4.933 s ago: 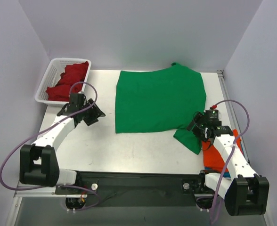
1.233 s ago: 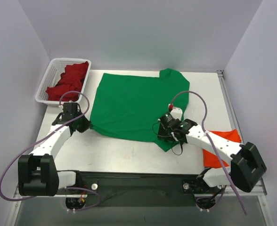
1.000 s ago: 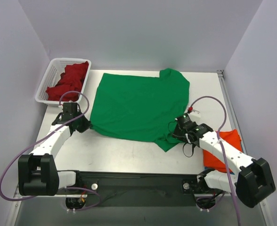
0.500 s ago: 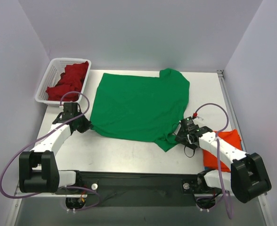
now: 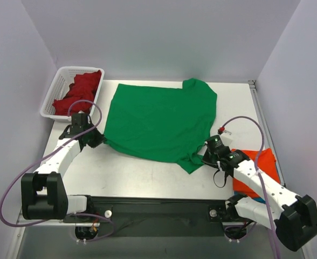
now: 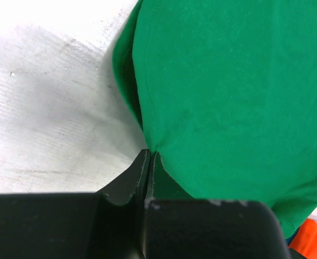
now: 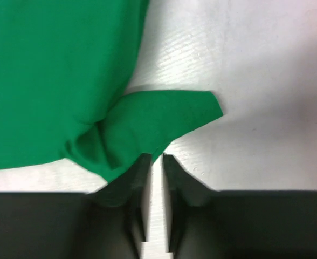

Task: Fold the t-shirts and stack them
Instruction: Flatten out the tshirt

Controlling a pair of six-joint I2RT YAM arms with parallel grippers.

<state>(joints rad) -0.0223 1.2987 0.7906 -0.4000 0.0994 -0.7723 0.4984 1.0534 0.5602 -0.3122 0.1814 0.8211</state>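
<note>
Here's the green t-shirt [image 5: 158, 121], spread flat across the middle of the desk [image 5: 147, 181], 1 sleeve [image 5: 193, 83] poking toward the far edge and the other sleeve [image 5: 193, 162] folded out toward the near edge. Down on the shirt's left corner, the left gripper [image 5: 95, 139] has its fingers pressed tight together, pinching the green hem. The wrist view shows the cloth running right into the closed tips, and the fabric bunches into a small fold just beyond them.

Over on the right side, the right gripper [image 5: 208, 155] sits low on the desk just beside that near sleeve. Its fingers [image 7: 139, 167] are drawn almost together. Only a thin slit of bare desk shows between them, and no cloth sits in the slit. The sleeve's edge lies right against the tip of 1 finger.

Behind that arm, at the right edge near the front corner, lies the orange t-shirt [image 5: 258, 167], partly hidden by the arm. Off the far left corner stands the white basket [image 5: 53, 93] with the dark red t-shirt [image 5: 82, 89] heaped inside, well apart from the green one.
</note>
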